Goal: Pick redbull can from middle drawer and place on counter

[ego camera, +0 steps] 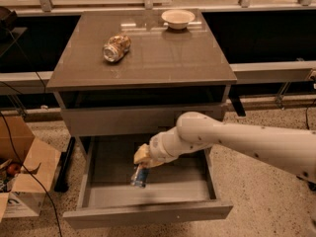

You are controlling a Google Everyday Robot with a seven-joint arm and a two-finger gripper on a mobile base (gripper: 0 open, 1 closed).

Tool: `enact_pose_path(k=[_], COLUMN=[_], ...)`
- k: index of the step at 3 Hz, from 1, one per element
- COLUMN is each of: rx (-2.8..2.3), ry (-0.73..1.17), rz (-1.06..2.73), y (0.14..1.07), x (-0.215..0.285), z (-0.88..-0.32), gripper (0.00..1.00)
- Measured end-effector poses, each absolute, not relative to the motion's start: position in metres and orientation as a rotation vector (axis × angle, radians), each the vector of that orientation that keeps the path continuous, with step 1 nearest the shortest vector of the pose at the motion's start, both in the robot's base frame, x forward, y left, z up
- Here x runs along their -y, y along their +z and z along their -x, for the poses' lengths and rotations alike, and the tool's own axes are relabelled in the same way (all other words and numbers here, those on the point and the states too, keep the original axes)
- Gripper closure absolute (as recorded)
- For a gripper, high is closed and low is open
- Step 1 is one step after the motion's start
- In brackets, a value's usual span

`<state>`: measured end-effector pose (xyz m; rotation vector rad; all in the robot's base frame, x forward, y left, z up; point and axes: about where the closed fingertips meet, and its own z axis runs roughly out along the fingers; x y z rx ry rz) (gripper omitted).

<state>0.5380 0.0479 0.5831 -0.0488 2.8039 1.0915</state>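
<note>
The middle drawer (170, 184) is pulled open below the counter (163, 58). My gripper (140, 166) reaches out above it from the right, over the left-middle of its floor. It is shut on the top of the redbull can (138, 177), a slim blue-and-silver can that hangs slightly tilted under the fingers, well above the grey drawer floor. My white arm (237, 139) crosses the drawer's right side and hides part of it.
A gold-brown can (116, 48) lies on its side on the counter's left half. A white bowl (178, 18) stands at its back edge. The plain grey panel (123, 121) above the drawer is closed. An open cardboard box (24, 177) sits on the floor at left.
</note>
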Motion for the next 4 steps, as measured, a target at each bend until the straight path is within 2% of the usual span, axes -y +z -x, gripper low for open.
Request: enact_pose_path(k=[1, 2, 3, 4], rx=[-2.655, -2.481, -2.389, -2.327], ry=[1.084, 0.984, 0.94, 0.893], rz=[0.148, 0.177, 0.181, 0.185], y=[0.652, 0.745, 0.808, 0.861], x=[0.004, 0.099, 0.15, 0.181], z=[-0.534, -0.546, -0.57, -0.6], gripper=[1.0, 1.0, 1.0, 1.0])
